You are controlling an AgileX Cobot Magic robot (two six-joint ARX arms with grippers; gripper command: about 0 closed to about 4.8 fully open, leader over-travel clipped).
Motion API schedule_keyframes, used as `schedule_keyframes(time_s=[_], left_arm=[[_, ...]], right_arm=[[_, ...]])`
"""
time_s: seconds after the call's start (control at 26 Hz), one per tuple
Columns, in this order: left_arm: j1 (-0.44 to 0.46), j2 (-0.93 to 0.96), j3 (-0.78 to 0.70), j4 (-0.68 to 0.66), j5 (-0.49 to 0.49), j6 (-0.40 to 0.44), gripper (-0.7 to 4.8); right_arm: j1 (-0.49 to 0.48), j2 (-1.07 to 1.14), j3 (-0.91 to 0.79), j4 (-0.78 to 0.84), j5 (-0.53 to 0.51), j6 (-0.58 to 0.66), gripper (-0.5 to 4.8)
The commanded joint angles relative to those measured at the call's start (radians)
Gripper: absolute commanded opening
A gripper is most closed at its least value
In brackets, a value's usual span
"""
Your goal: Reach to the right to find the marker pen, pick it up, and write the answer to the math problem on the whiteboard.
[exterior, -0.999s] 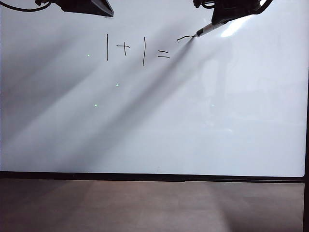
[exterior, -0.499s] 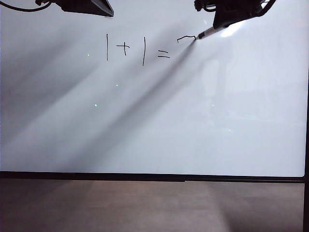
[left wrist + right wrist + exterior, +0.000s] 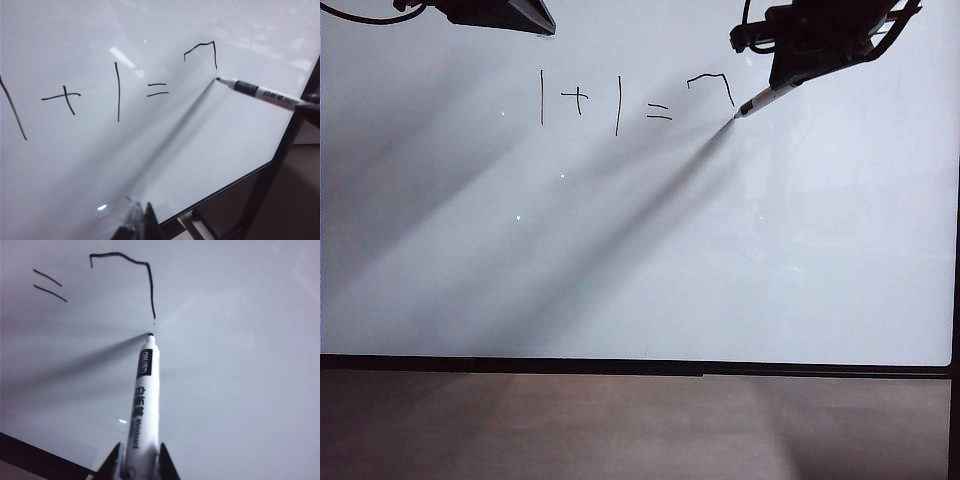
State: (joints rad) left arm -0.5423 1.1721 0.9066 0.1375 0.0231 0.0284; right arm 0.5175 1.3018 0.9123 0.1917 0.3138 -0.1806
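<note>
Overhead, the right gripper (image 3: 782, 82) is clenched on the marker pen (image 3: 142, 405), angled so its tip rests near the foot of the partly drawn answer stroke (image 3: 131, 270), just right of the math problem (image 3: 605, 103) on the whiteboard (image 3: 640, 280). Far left, the left gripper (image 3: 140, 220) idles; it is clenched on nothing.

The whiteboard (image 3: 640, 260) has a smooth, glossy white face that throws back glare and soft shadows, edged by a thin matt black frame (image 3: 640, 366). The marker pen (image 3: 142, 405) has a smooth white plastic barrel with a slight sheen and printed black labels. The right tool (image 3: 136, 465) looks like matt black plastic. The floor (image 3: 620, 425) is dull brown and matt.
</note>
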Motion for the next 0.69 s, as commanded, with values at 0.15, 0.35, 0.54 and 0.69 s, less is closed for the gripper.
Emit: schedule_keyframes(time_s=[0.15, 0.35, 0.54, 0.69], left_arm=[[0.001, -0.005, 0.001, 0.011, 0.004, -0.002, -0.05], [0.001, -0.005, 0.001, 0.016, 0.004, -0.002, -0.05], [0.001, -0.005, 0.001, 0.013, 0.004, -0.002, -0.05], [0.001, -0.006, 0.001, 0.01, 0.008, -0.002, -0.05]], right_arm=[[0.011, -0.023, 0.004, 0.08, -0.083, 0.005, -0.07], [0.073, -0.046, 0.004, 0.086, -0.08, 0.004, -0.07], [0.077, -0.042, 0.004, 0.081, -0.022, 0.003, -0.07], [0.06, -0.047, 0.004, 0.087, 0.035, -0.024, -0.07]])
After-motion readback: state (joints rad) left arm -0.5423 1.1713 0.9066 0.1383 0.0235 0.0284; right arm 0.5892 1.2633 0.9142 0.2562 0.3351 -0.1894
